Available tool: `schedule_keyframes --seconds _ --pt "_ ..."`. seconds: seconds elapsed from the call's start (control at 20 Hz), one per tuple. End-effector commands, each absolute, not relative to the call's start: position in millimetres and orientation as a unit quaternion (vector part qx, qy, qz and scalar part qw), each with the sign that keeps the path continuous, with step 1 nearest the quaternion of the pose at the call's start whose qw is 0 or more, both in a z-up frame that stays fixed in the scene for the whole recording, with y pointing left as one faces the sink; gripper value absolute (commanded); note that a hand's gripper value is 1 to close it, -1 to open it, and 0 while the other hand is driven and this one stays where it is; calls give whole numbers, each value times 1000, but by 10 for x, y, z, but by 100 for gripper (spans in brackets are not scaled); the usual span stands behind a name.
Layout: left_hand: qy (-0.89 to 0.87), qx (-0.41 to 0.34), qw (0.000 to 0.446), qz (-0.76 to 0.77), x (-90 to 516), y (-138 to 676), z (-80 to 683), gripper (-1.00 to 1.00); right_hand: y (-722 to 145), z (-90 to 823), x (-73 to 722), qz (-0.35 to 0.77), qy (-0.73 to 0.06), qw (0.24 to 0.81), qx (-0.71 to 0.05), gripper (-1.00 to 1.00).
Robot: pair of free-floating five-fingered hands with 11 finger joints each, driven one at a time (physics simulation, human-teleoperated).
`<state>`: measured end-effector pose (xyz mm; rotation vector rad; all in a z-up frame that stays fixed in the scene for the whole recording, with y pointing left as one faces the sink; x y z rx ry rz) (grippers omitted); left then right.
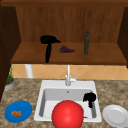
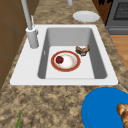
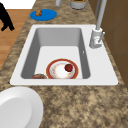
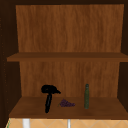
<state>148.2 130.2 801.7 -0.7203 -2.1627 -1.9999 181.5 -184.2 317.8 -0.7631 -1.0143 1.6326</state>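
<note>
My left hand (image 1: 49,40) hangs at the lower cabinet shelf (image 1: 30,56), left of a bunch of purple grapes (image 1: 66,49) and a green bottle (image 1: 86,42); it also shows in the upper view (image 4: 49,89). My right hand (image 1: 89,97) floats over the sink's (image 1: 40,110) right side, holding nothing. In the right side view this hand (image 3: 5,16) hangs in front of the counter, fingers loose and pointing down. A big red ball (image 1: 67,115) covers the sink's front edge. In the basin lie a red-rimmed plate (image 2: 75,65) with a red fruit (image 2: 59,59) and a brown ring-shaped item (image 2: 82,50).
The faucet (image 1: 68,75) stands behind the basin. A blue plate (image 1: 23,106) with brown food sits on the counter at left and a white plate (image 1: 115,115) at right. A potted plant (image 1: 9,81) is at far left. A stove (image 2: 120,15) adjoins the counter.
</note>
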Motion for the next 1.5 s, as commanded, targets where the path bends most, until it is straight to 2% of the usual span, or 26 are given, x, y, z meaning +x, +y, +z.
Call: schedule_keyframes --seconds 0.0,0.65,1.0,1.45 --pt "-701 -256 79 -661 1716 1239 8063 -100 -1842 3178 1815 678 -422 511 -317 0" --pt "-703 -245 68 -664 2699 958 8021 -100 -1842 3178 1815 678 -422 511 -317 0" --pt "-697 -267 94 -659 2960 653 7789 -100 -1842 3178 1815 678 -422 511 -317 0" --pt "-699 -281 107 -649 3591 533 7305 -100 -1842 3178 1815 678 -422 511 -317 0"
